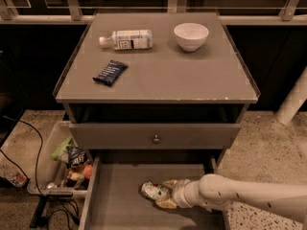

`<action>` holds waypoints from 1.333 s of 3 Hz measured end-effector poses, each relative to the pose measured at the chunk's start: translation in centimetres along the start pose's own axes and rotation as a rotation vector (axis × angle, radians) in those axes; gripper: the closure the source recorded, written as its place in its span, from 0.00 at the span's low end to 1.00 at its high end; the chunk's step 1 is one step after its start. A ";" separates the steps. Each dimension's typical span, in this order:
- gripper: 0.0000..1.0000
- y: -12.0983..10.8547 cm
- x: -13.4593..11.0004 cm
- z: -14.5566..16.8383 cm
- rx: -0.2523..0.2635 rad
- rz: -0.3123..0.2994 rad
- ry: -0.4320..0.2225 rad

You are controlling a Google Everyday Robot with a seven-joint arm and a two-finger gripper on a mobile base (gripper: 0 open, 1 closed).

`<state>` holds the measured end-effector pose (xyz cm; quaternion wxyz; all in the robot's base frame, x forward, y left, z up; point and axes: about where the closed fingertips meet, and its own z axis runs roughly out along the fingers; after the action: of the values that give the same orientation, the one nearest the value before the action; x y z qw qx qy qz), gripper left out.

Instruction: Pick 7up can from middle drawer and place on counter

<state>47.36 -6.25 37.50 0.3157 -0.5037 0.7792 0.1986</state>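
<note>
The 7up can (151,190) lies on its side on the flat bottom of the pulled-out middle drawer (117,202), near its centre. My gripper (163,193) reaches in from the right on a white arm. Its tan fingers (169,183) stand spread, one on each side of the can's right end, and I cannot see them pressing on it. The counter (168,75) is the grey cabinet top above.
On the counter lie a white-labelled plastic bottle (125,39), a white bowl (191,35) and a dark snack bar (110,72). A shut drawer front with a round knob (156,139) overhangs the open drawer. A bin of snacks (67,164) and cables sit on the floor at left.
</note>
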 end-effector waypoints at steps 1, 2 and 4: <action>0.87 0.0 0.0 0.0 0.000 0.000 0.000; 1.00 0.0 0.0 0.0 0.000 0.000 0.000; 1.00 0.1 -1.8 -4.6 -0.002 -0.013 -0.018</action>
<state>46.48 -7.91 42.08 0.3238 -0.5072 0.7728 0.2018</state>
